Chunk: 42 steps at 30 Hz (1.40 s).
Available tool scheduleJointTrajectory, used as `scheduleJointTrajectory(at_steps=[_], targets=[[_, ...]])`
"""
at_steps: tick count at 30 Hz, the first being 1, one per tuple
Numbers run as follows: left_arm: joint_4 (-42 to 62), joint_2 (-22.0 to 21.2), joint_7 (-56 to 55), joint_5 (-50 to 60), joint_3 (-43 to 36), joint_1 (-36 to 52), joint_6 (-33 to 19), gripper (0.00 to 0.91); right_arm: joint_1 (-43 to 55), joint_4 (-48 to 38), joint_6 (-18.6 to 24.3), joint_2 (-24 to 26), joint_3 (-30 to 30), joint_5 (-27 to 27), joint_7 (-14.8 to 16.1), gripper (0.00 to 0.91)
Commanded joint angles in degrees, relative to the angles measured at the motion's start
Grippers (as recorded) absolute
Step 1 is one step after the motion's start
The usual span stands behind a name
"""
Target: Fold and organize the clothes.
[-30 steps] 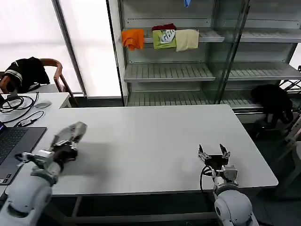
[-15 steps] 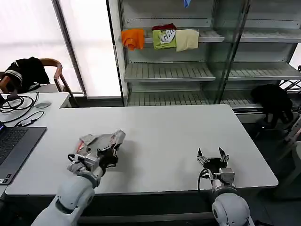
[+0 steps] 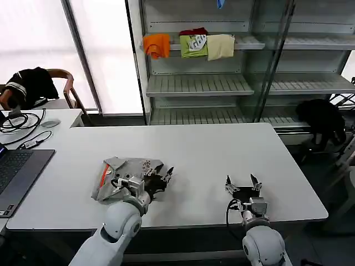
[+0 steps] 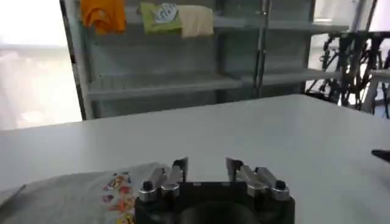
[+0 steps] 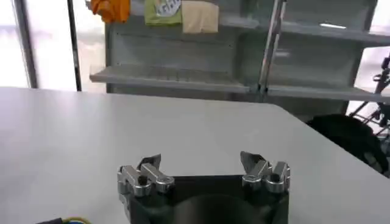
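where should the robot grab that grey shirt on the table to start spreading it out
Probably the grey shirt is best gripped at its edge beside the left hand, coming in low from the table's middle. It lies bunched in a loose heap with its orange-red neck lining at the left end. The left hand is open; the right hand waits open.

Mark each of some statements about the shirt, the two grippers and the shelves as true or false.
1. A grey shirt lies bunched on the white table. True.
2. The left gripper is shut on the shirt. False: it is open, at the shirt's edge.
3. The right gripper holds a garment. False: it is open and empty over bare table.
4. An orange garment hangs on the shelves behind. True.
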<state>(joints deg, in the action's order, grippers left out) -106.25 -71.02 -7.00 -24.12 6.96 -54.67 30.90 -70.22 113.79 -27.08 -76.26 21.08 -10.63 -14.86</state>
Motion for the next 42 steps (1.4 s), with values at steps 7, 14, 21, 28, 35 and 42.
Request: scheduleJointTrajectory(at_steps=[7,14,21,28,35,42], targets=[[-3.9,5.4,-1.9,6.3,9.6,-1.6,1.8,0.907,4.1,-0.3,-3.8,-1.1,-6.9,-17.4,-1.3,0.907],[-6.4,10.0,-3.8,5.0,17.9,-3.8,2.2,0.907,9.4,-1.2,-6.0,-3.4,-11.1,-24.4,-4.6,0.907],[-8.8,12.1,-5.4,3.7,22.5,-6.2,2.2,0.907,17.4,-5.4,-6.1,-7.6,-16.6,-34.8,-9.9,0.907],[-8.7,12.1,-6.1,2.5,24.6,-7.2,2.2,0.907,20.9,-10.4,-6.0,-11.6,-19.9,-36.5,-11.1,0.907],[-8.4,12.1,-6.4,1.7,25.2,-7.8,2.2,0.907,21.6,-13.0,-6.0,-13.6,-22.5,-36.8,-12.2,0.907],[-8.6,11.9,-6.2,1.6,25.2,-8.8,2.2,0.907,21.4,-15.3,-6.0,-15.5,-23.1,-35.6,-14.0,0.887]])
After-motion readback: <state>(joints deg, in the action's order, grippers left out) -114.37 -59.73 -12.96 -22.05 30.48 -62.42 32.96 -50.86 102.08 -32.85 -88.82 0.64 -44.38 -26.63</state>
